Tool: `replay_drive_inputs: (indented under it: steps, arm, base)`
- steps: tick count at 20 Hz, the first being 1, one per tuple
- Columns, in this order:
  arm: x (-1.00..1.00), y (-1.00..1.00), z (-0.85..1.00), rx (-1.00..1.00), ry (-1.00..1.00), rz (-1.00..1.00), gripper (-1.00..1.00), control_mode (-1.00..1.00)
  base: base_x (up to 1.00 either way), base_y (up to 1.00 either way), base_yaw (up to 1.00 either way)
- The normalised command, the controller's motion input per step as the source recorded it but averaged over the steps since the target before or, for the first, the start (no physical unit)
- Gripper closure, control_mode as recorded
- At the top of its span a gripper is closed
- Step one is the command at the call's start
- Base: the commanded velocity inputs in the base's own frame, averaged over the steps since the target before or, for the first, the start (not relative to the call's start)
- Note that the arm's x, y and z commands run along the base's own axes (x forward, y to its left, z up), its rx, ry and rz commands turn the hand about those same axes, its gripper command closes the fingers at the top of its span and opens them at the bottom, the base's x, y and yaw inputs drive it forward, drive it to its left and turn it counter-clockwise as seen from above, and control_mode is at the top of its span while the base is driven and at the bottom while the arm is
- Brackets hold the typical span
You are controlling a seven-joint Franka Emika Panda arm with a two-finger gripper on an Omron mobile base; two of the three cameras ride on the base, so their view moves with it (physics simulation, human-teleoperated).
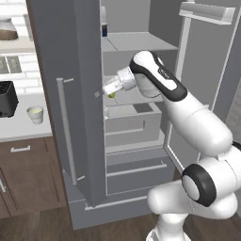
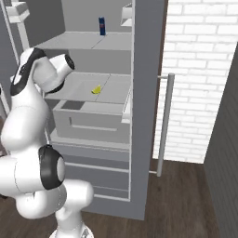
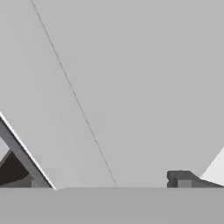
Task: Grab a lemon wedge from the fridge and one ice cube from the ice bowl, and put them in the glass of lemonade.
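Note:
The fridge (image 1: 70, 70) stands with both doors open. On its middle shelf lies the lemon wedge (image 1: 112, 95), small and yellow-green, which the right base view shows as the lemon wedge (image 2: 96, 89) alone on the pale shelf. My gripper (image 1: 106, 89) is in front of that shelf, just above and left of the wedge, its fingers partly behind the left door's edge. In the hand view one dark fingertip (image 3: 181, 178) rises far to the right against the grey inner side of the left door; the jaws stand open and hold nothing. The glass of lemonade (image 1: 35, 114) sits on the counter left of the fridge. The ice bowl and ice cube are out of view.
The left door (image 1: 82, 141), with its long bar handle, hangs close beside my wrist. A blue can (image 2: 102, 26) stands on the upper shelf, and a drawer (image 2: 90, 118) juts out below the wedge's shelf. A black toaster (image 1: 7, 99) and a jar (image 1: 7, 29) are at the far left.

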Motion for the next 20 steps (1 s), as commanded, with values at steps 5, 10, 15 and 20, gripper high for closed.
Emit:
replay_drive_inputs:
  steps: [5, 10, 15, 20]
  arm:
    - [-0.29, 0.91, 0.0, 0.01, -0.07, 0.2, -1.0, -1.0]
    - [-0.32, 1.0, 0.0, 0.0, -0.03, 0.19, -1.0, -1.0]
    - [-0.33, 0.39, 0.02, -0.06, -0.02, 0.04, -1.0, -1.0]
    - [-0.62, -0.1, 0.21, -0.05, -0.08, -0.01, -1.0, -1.0]
  base:
    - [0.0, 0.0, 0.0]
    - [0.0, 0.0, 0.0]
    - [0.0, 0.0, 0.0]
    - [0.0, 0.0, 0.0]
